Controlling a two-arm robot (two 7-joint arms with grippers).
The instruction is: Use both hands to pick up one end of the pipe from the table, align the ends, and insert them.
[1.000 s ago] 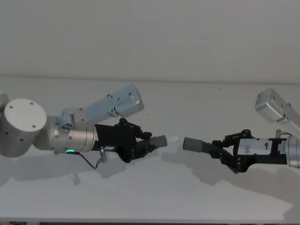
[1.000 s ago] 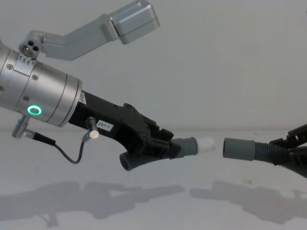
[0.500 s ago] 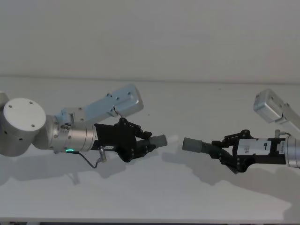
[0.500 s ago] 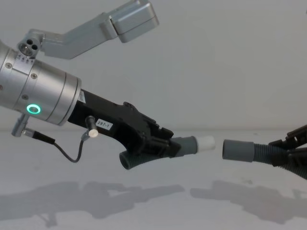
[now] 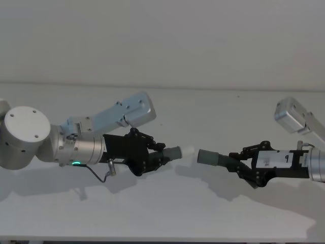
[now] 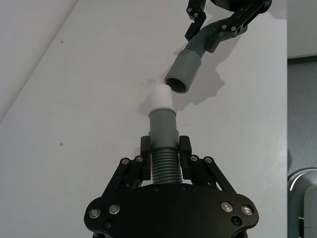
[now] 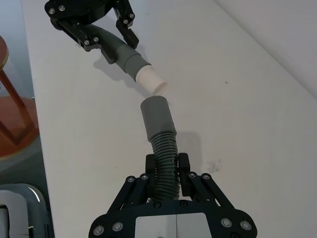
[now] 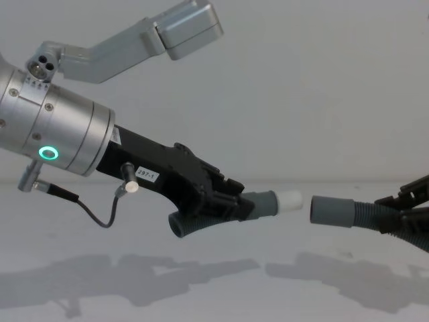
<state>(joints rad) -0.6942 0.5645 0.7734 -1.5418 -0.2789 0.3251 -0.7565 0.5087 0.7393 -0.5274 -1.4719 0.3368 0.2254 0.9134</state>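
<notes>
Both pipe pieces hang in the air above the white table (image 5: 167, 213), end facing end. My left gripper (image 5: 152, 157) is shut on the ribbed part of the short elbow (image 8: 258, 204). Its white tip (image 8: 289, 199) points at the long piece's smooth grey cuff (image 8: 332, 210). My right gripper (image 5: 245, 168) is shut on the ribbed hose behind that cuff. A narrow gap separates tip and cuff. In the left wrist view the tip (image 6: 161, 96) sits just short of the cuff's open mouth (image 6: 177, 82), slightly off its axis. In the right wrist view the cuff (image 7: 157, 116) points up at the tip (image 7: 152, 81).
The silver left arm with its green ring light (image 8: 47, 153) fills the left side, and an upper link (image 8: 181, 27) reaches overhead. A wooden stool (image 7: 12, 114) stands beyond the table's edge in the right wrist view. Shadows of both arms lie on the table.
The gap between the white tip and the cuff is about the same, as both grippers stayed in place. Both grips are unchanged.
</notes>
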